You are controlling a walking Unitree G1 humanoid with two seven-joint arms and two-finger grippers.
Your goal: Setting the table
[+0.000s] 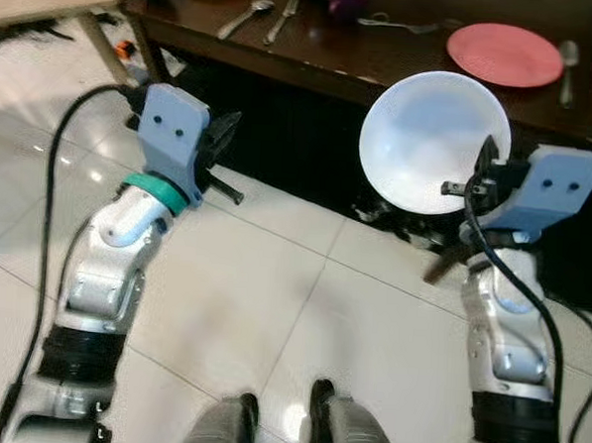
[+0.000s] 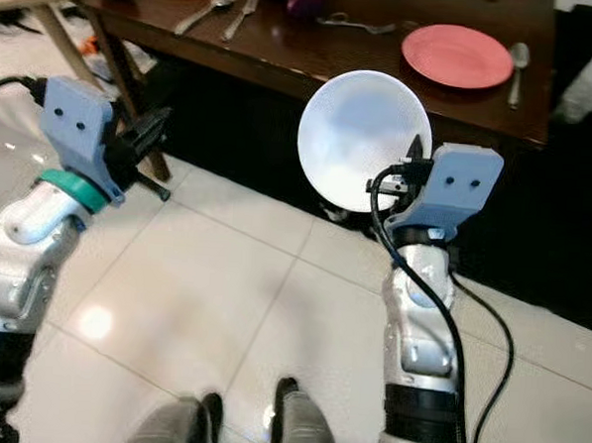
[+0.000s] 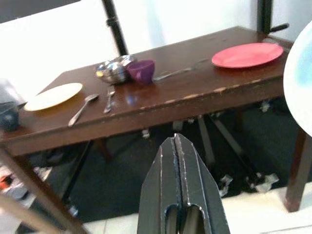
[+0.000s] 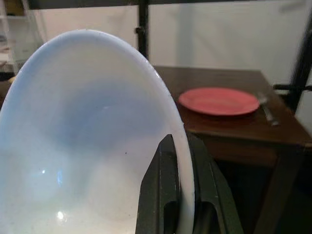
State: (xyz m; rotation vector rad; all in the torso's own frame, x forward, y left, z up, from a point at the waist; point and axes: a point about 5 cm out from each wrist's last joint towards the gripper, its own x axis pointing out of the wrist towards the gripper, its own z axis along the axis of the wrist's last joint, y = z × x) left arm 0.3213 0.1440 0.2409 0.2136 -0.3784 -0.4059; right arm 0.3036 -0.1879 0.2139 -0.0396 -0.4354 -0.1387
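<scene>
Holding a white bowl (image 1: 434, 139) by its rim, the right gripper (image 4: 184, 146) pinches the edge between its two black fingers, one inside the bowl and one outside. The bowl is tilted up on its side, its hollow facing the robot, and hangs in the air just short of the near edge of the dark wooden table (image 1: 384, 62). The left gripper (image 3: 178, 156) is raised at the left with its fingers pressed together, carrying nothing, pointed toward the table's near edge.

On the table, a red plate (image 1: 504, 54) lies at the right near the front edge, with a spoon (image 1: 568, 67) just to its right. Farther left are a purple cup (image 3: 141, 71), a metal bowl (image 3: 113, 71), a fork (image 1: 281, 19), another spoon (image 1: 245, 17) and a yellow plate (image 3: 53, 96) at the far left. The purple cup and another utensil lie between the fork and the red plate.

White tiled floor (image 1: 271, 310) lies open between the two arms and the table's front edge. No readable writing appears on anything.
</scene>
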